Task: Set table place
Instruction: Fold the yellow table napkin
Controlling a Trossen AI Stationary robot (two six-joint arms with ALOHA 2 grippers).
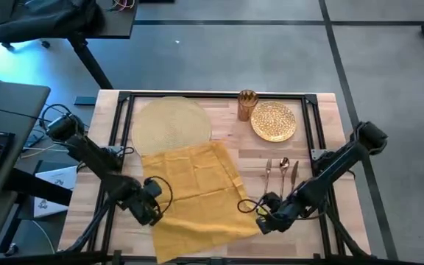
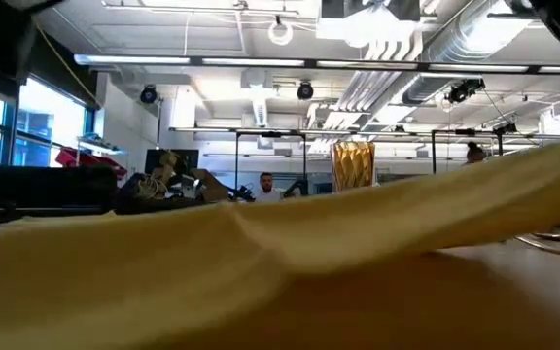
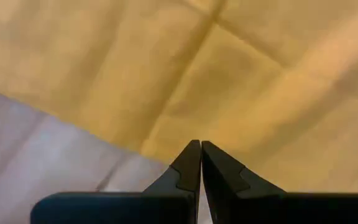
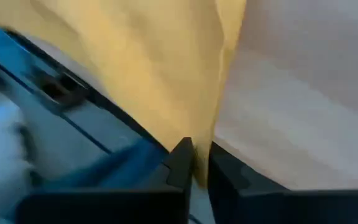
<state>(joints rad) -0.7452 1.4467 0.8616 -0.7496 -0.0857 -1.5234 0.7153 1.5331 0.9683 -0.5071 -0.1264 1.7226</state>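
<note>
The round tan woven place (image 1: 171,119) lies flat at the table's (image 1: 344,221) far left of centre. A mustard-yellow napkin (image 1: 193,195) is spread in front of it, its far edge over the place's near rim. My left gripper (image 1: 155,208) is shut at the napkin's left edge. My right gripper (image 1: 262,221) is shut on the napkin's near right corner. In the low view the napkin (image 2: 261,253) fills the front and rises toward the picture's right. My left gripper has its shut fingertips (image 3: 191,155) on the napkin's left edge (image 3: 166,146), coming in low from the table's left. The tips themselves hide how much cloth lies between them. The cloth beyond them lies spread and creased. My right gripper pinches the napkin near its near right corner (image 4: 219,134) between its two fingers, coming in low from the table's right. A narrow fold or edge of cloth stands between the tips. The napkin's right side is raised off the wood.
A gold patterned plate (image 1: 274,120) and a gold cup (image 1: 246,104) stand at the far right. Cutlery (image 1: 282,173) lies on the wood right of the napkin, close to my right arm. A black frame (image 1: 219,94) runs along the table's edges.
</note>
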